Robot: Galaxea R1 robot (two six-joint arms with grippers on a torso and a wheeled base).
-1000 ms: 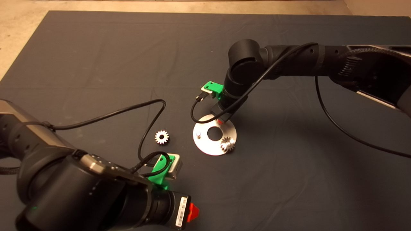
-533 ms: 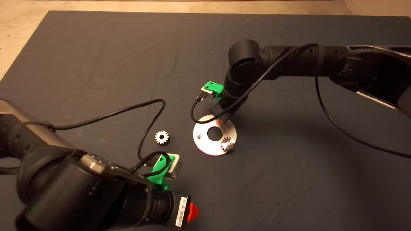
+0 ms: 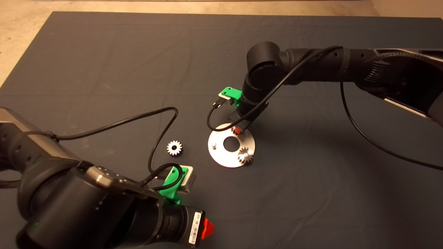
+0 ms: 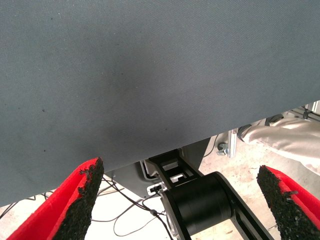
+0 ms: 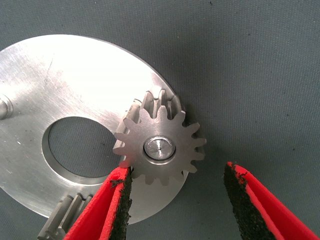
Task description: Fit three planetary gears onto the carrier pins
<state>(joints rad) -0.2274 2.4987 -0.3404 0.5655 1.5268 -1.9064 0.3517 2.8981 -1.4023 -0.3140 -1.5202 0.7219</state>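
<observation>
The shiny disc [image 3: 221, 157] lies mid-mat and also shows in the right wrist view [image 5: 75, 75]. One gear [image 3: 245, 155] sits on the pin nearest the front edge; part of it shows in the right wrist view [image 5: 62, 227]. A second gear [image 5: 160, 147] sits on the far pin, with the pin tip showing in its hole. My right gripper [image 5: 177, 200] hangs just above this gear, open, its fingers [image 5: 117, 210] apart from the teeth. In the head view the right gripper [image 3: 237, 130] hides that gear. One pin [image 3: 214, 144] is bare. The third gear [image 3: 174, 148] lies loose on the mat, left of the disc.
My left gripper [image 4: 182, 200] is parked open and empty at the mat's lower left [image 3: 207, 228]; its view looks past the mat's edge at a black stand [image 4: 200, 205], cables and pale fabric [image 4: 285, 140]. A black cable [image 3: 162, 135] loops near the loose gear.
The right wrist has shifted slightly above the disc's far edge. The gears, the disc and the left arm have not moved.
</observation>
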